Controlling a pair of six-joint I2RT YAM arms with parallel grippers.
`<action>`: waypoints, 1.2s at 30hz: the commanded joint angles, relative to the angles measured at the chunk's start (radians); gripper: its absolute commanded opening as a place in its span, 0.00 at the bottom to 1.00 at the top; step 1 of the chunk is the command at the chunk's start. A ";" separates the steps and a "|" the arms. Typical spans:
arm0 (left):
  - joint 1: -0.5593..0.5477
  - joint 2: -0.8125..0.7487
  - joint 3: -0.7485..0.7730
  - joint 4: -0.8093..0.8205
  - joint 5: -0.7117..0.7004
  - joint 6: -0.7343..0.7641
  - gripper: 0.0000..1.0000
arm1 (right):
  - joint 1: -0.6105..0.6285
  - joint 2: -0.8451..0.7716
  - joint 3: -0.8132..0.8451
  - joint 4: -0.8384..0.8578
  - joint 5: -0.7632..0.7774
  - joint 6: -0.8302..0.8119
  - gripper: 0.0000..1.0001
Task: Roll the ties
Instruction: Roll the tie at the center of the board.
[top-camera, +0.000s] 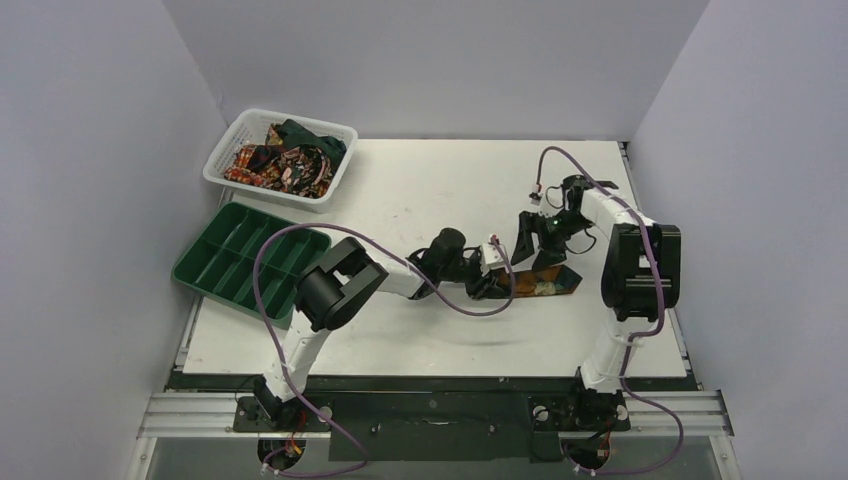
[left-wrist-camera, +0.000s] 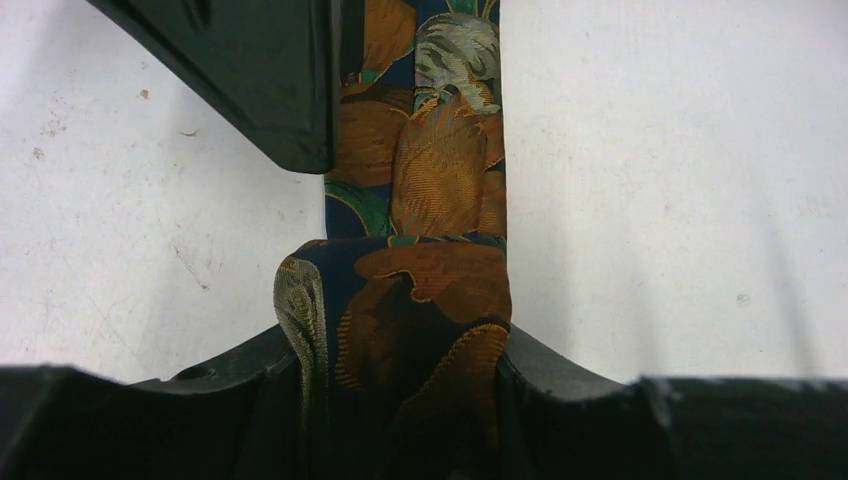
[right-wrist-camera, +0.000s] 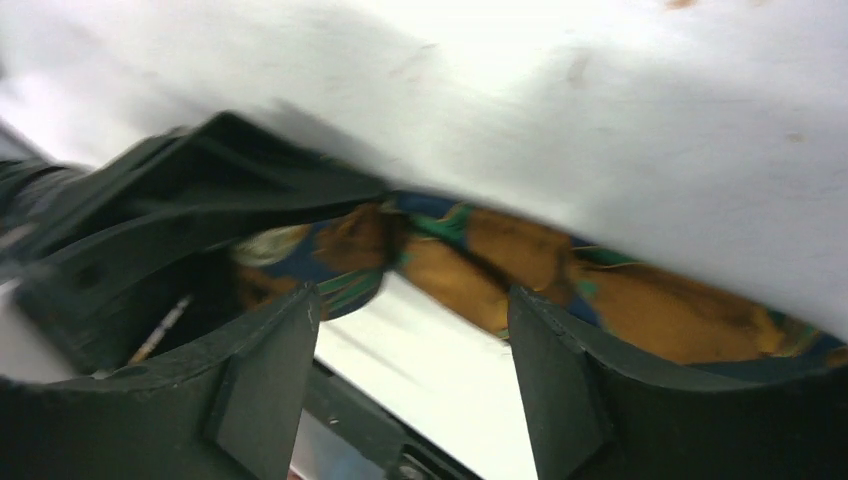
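The tie (top-camera: 548, 285) lies flat on the white table (top-camera: 430, 180), right of centre, with one end folded over. The left gripper (top-camera: 482, 288) pinches that folded end. The right gripper (top-camera: 537, 245) hangs just above the tie, jaws wide apart.

Counted: one tie (top-camera: 545, 285) laid out on the one table (top-camera: 420, 180). Further ties (top-camera: 285, 162) are heaped in a bin; their number cannot be resolved, but several are seen. One white mesh basket (top-camera: 222, 170) and one green compartment tray (top-camera: 195, 272) are noted; the tray's compartment count is not readable. Two arms are counted, left arm (top-camera: 335, 285) and right arm (top-camera: 640, 265), with one gripper each: left gripper (top-camera: 485, 288), right gripper (top-camera: 535, 242). Two fingers are seen per gripper.
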 joint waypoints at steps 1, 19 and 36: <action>-0.006 0.004 0.004 -0.200 -0.049 0.056 0.40 | 0.013 -0.095 -0.038 -0.065 -0.299 0.029 0.66; -0.004 -0.012 0.002 -0.215 -0.018 0.061 0.47 | 0.027 0.036 -0.116 0.068 -0.086 -0.014 0.00; -0.005 -0.075 -0.025 0.113 0.018 -0.073 0.81 | 0.008 0.094 -0.095 0.047 0.220 0.000 0.00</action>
